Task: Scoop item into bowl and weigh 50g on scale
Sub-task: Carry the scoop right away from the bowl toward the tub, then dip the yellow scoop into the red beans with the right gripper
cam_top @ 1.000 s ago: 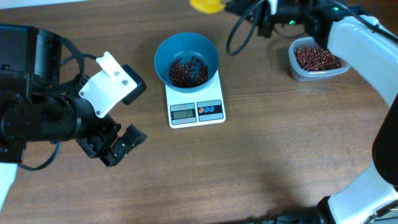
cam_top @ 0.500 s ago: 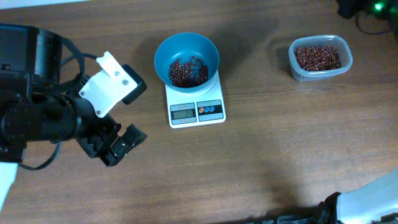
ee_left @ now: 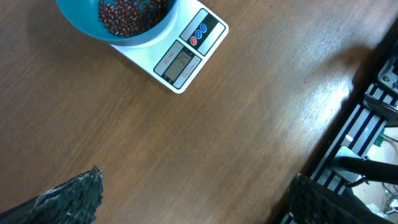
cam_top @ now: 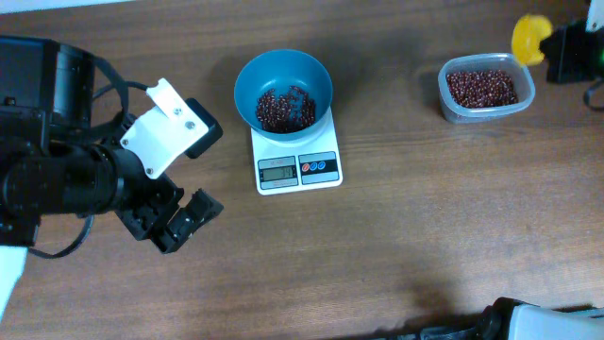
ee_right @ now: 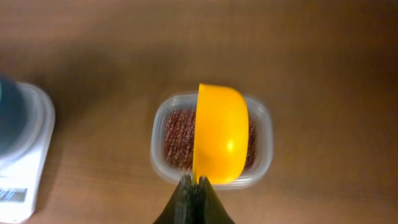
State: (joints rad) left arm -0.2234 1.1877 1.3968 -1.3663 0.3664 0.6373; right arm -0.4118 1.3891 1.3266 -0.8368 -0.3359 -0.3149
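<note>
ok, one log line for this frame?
left gripper open, clear of scale | right gripper shut on yellow scoop, over tub | bowl on scale, beans inside

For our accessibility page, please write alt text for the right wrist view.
The right end effector holds a yellow plastic scoop in front of a clear rounded-rectangular plastic tub of small dark red-brown beans on a wooden table. A white square scale shows at left.

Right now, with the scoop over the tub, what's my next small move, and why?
Probably lower the right gripper so the yellow scoop dips into the beans in the clear tub: it hangs above them. The scale readout is too small to read, so I can't confirm more is needed.
</note>
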